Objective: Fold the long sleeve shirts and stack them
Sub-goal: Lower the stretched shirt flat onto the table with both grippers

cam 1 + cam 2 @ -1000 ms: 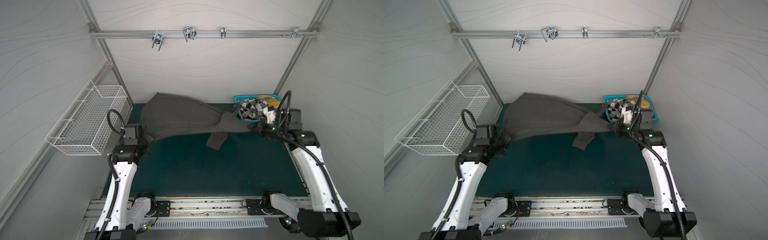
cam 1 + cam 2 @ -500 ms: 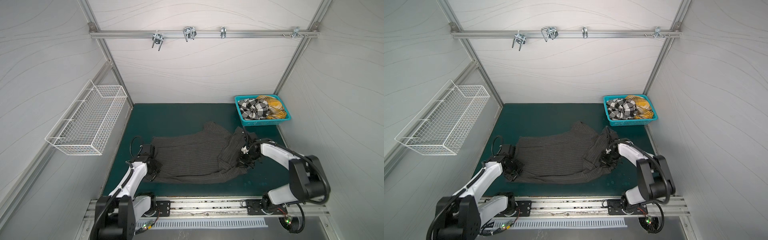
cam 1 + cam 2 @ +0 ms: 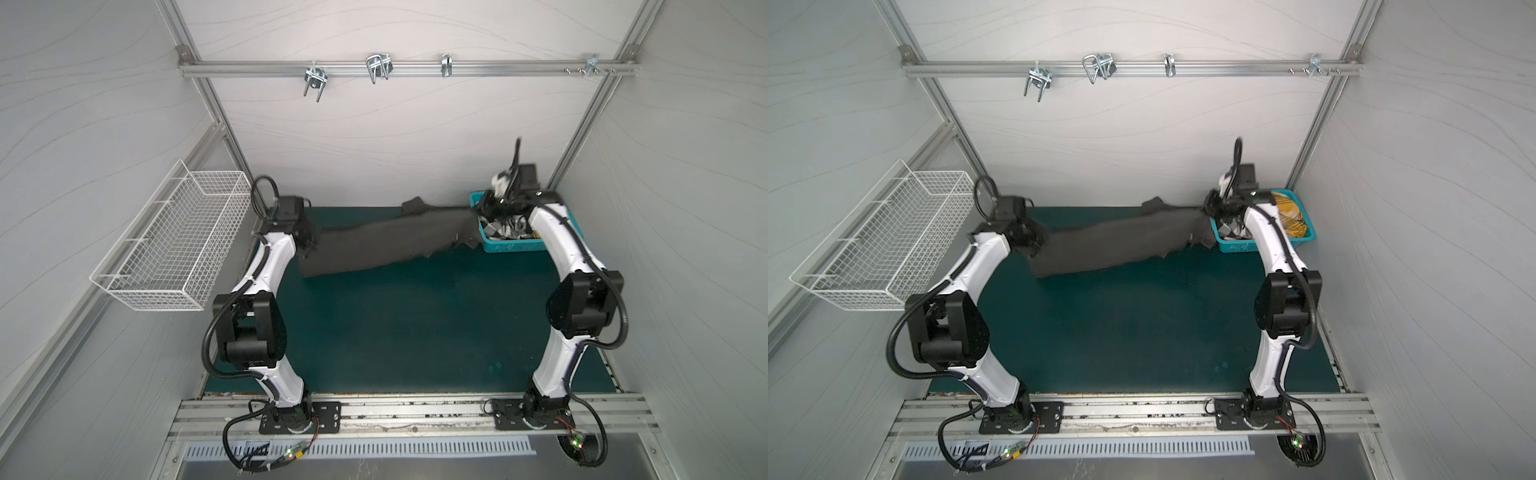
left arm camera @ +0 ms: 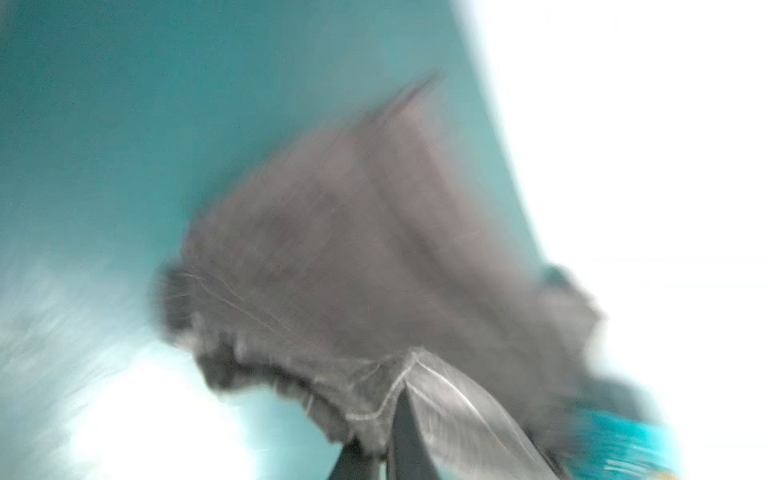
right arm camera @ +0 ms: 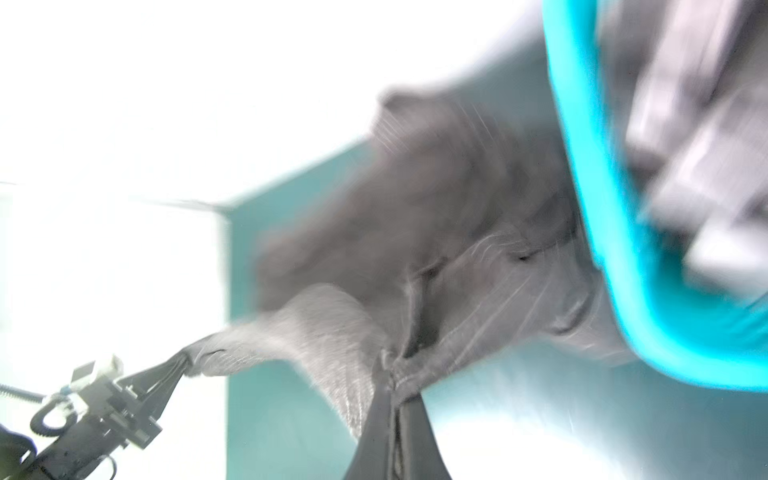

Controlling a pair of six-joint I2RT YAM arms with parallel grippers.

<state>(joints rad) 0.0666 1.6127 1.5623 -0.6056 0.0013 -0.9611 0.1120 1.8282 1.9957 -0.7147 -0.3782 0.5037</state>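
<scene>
Right wrist view: the right hand [image 5: 392, 399] is clenched on a bunched edge of the charcoal pinstripe shirt [image 5: 436, 199], just beside the teal basket [image 5: 582, 124]. In both top views the left hand [image 3: 309, 243] grasps the shirt's opposite end at far left, and the cloth is stretched between the two across the far part of the green bench [image 3: 395, 324]. The check shirt [image 3: 500, 230] and yellow plaid shirt [image 3: 1289, 214] lie in the basket at far right.
</scene>
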